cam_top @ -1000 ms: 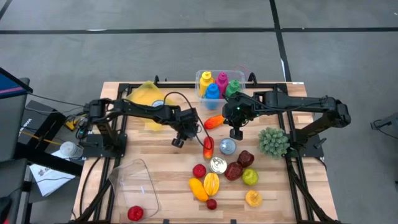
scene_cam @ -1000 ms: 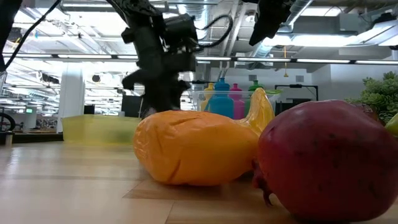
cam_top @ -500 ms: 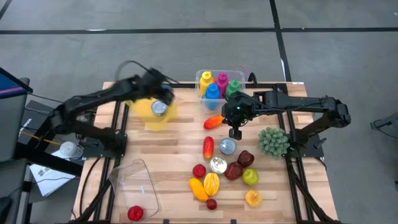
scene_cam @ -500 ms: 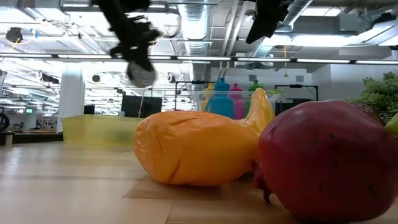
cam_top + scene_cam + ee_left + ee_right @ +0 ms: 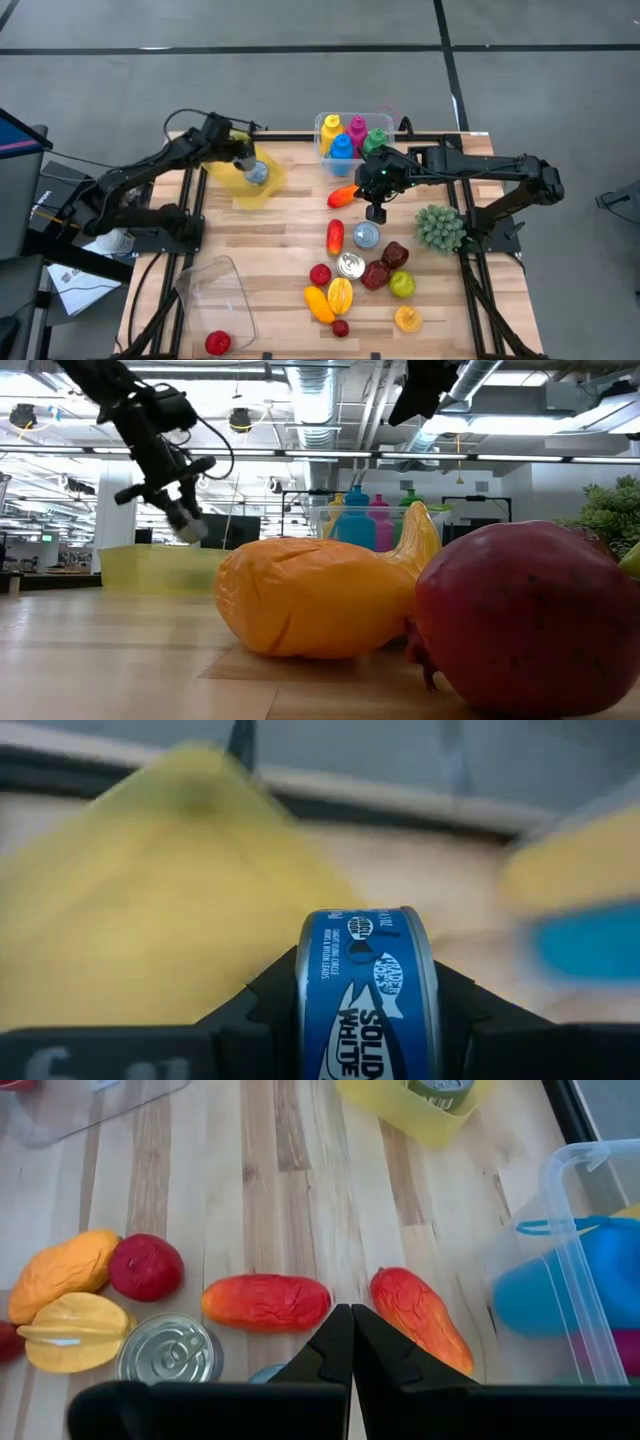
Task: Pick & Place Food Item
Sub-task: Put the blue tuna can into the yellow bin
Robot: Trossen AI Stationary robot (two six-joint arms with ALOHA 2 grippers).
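The left end effector [image 5: 254, 172] is clamped on a blue tuna can [image 5: 368, 995], holding it over the yellow bin [image 5: 232, 183] near the worktop's [image 5: 290, 255] far left corner, with the can squeezed edge-on between the dark fingers [image 5: 275, 992]. The right end effector [image 5: 351, 1320] hangs with its fingers pressed together and grasping nothing, above two red mangoes [image 5: 266, 1301] just in front of the clear tub of coloured bottles [image 5: 345, 132] at the far edge.
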